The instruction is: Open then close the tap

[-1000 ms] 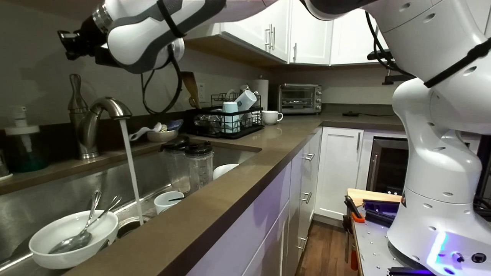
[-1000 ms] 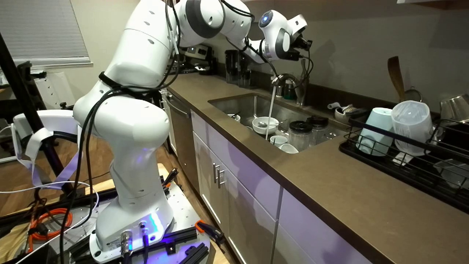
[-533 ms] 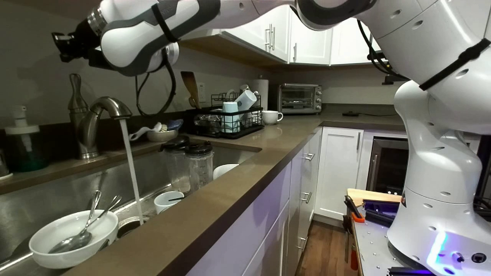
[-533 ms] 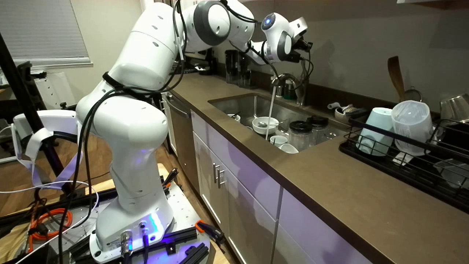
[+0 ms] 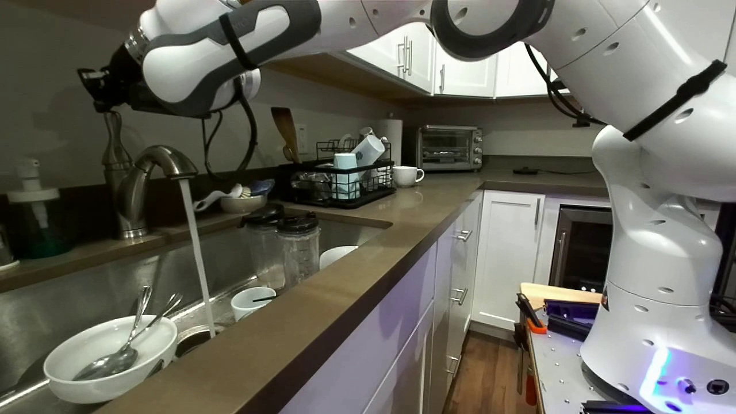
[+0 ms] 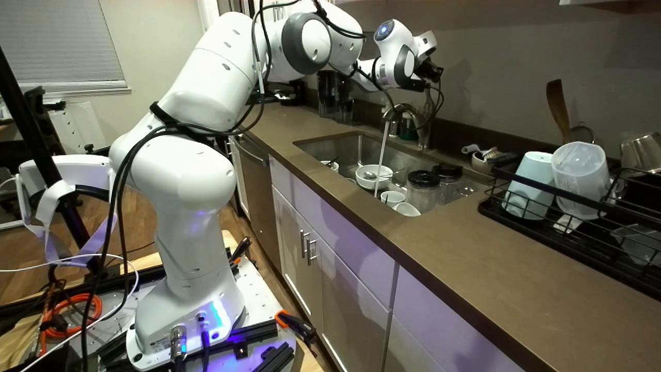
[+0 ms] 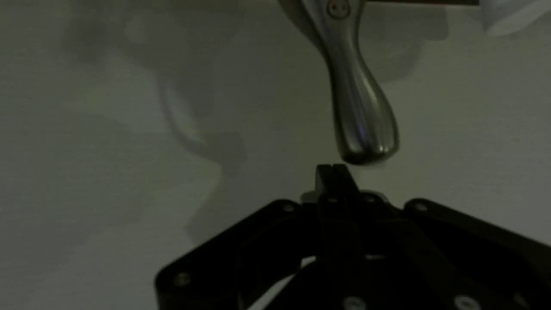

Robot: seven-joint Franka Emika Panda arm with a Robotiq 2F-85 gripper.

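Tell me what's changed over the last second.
The gripper has moved down, closer to the top of the tap handle, the arm lowering with it. The gripper holds nothing. The tap handle stays put, water still runs from the tap, and the white bowl hasn't moved.

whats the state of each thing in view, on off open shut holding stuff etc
Tap, on, water running
Pincer, shut, nothing gripped
Tap handle, roughly upright; contact with pincer unclear
White bowl, upright, holding spoons
Clear jars, black lids on
Dish rack, holding cups
Toaster oven door, shut
Wall cupboard doors, shut
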